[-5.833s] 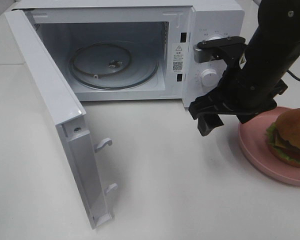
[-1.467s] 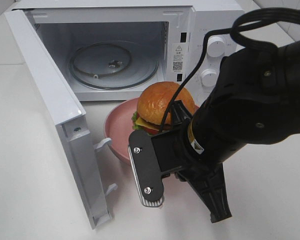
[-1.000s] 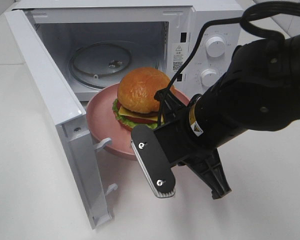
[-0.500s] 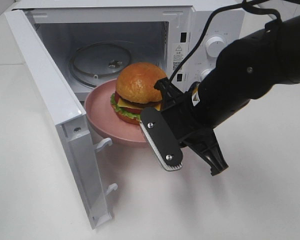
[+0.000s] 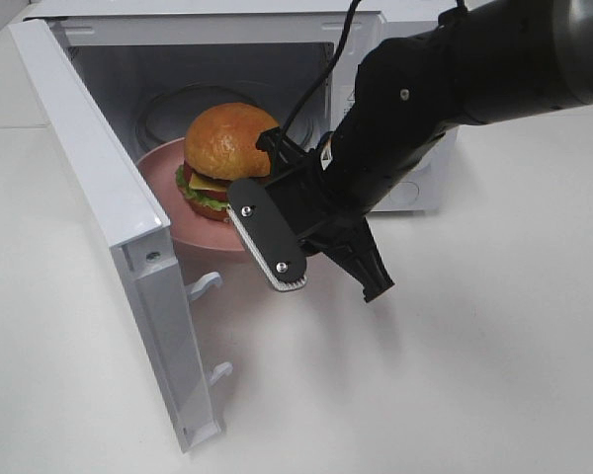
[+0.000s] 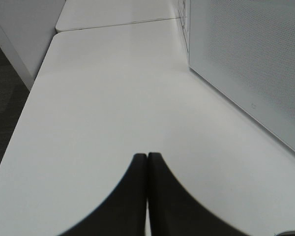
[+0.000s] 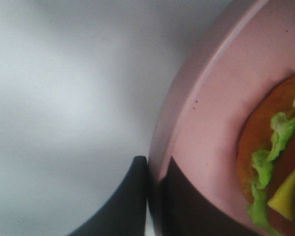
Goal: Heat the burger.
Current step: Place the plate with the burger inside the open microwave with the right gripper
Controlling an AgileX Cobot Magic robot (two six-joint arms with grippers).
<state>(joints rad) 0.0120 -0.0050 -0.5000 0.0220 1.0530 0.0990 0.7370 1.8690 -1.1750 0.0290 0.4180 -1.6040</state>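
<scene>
- Tabletop (image 5: pixel 494 375): white, and it carries the whole setup.
- Microwave (image 5: pixel 198 28): white, at the back of the tabletop. Its door (image 5: pixel 99 178) is swung wide on the left hinge, so the cavity is exposed. The control panel is mostly hidden behind the arm.
- Right arm (image 5: pixel 455 79): black, reaching across the front of the oven towards the opening.
- Glass turntable (image 5: pixel 156 114): only an arc shows behind the load.
- Pink plate (image 5: pixel 200 235): at the mouth of the cavity, with its far half past the threshold and its near rim out over the sill. It looks carried rather than resting. Whether it touches the turntable, I cannot tell.
- Burger (image 5: pixel 225 148): upright on the plate and riding with it in the doorway, with lettuce and cheese showing at the edge.
- Right gripper (image 7: pixel 156 196): clamped on the plate's rim, one finger on each side of the lip, just beside the burger.
- Left gripper (image 6: pixel 147 156): fingers pressed together and holding nothing, parked over bare tabletop outside the door.
- Step in hand, by my reading: loading. The plate is partway in and not yet set down.
- Next move calls for:
  - carrying the plate deeper until it is centred over the turntable;
  - keeping it level so the burger doesn't slide;
  - lowering, releasing the rim, and backing out clear of the frame;
  - closing the door and setting the controls after that.
</scene>
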